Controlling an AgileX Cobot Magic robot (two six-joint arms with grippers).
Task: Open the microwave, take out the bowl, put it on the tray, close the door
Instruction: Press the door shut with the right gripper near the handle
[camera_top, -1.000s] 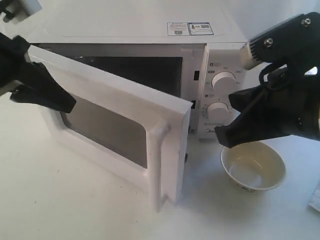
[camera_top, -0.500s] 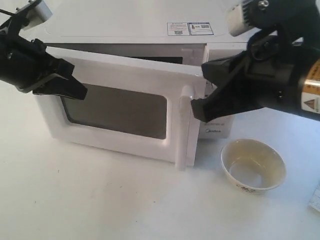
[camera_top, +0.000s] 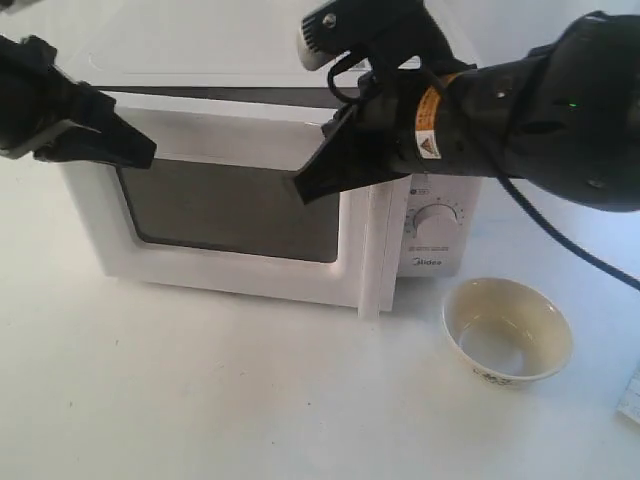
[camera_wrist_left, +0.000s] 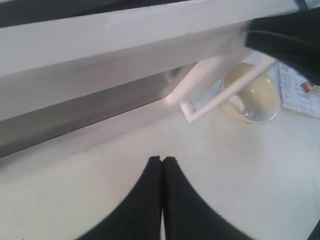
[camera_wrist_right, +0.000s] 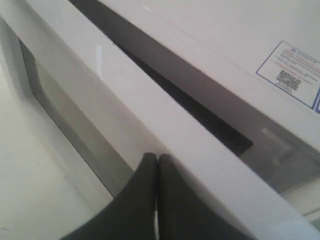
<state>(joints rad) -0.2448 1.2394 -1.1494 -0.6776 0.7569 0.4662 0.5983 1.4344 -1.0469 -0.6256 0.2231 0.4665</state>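
The white microwave (camera_top: 437, 262) stands at the back, its door (camera_top: 230, 275) swung almost shut with a dark slit left along the top. In the right wrist view that gap (camera_wrist_right: 200, 100) shows behind the door (camera_wrist_right: 125, 95). My right gripper (camera_top: 300, 190) is shut, tips against the door's front near its upper edge, left of the bar handle (camera_top: 372, 250). My left gripper (camera_top: 145, 155) is shut and hovers at the door's upper left, holding nothing. The cream bowl (camera_top: 507, 330) sits upright on the white surface, right of the microwave. No tray can be made out.
A printed paper card (camera_top: 632, 398) lies at the right edge, close to the bowl. Stickers (camera_wrist_right: 295, 75) mark the microwave's top. One dial (camera_top: 437, 218) shows below my right arm, which crosses the control panel. White tabletop (camera_top: 200, 400) stretches in front.
The door has swung from partly open to nearly shut. My right arm moved up and left, from above the bowl to the door's front. My left gripper stayed beside the door's left end.
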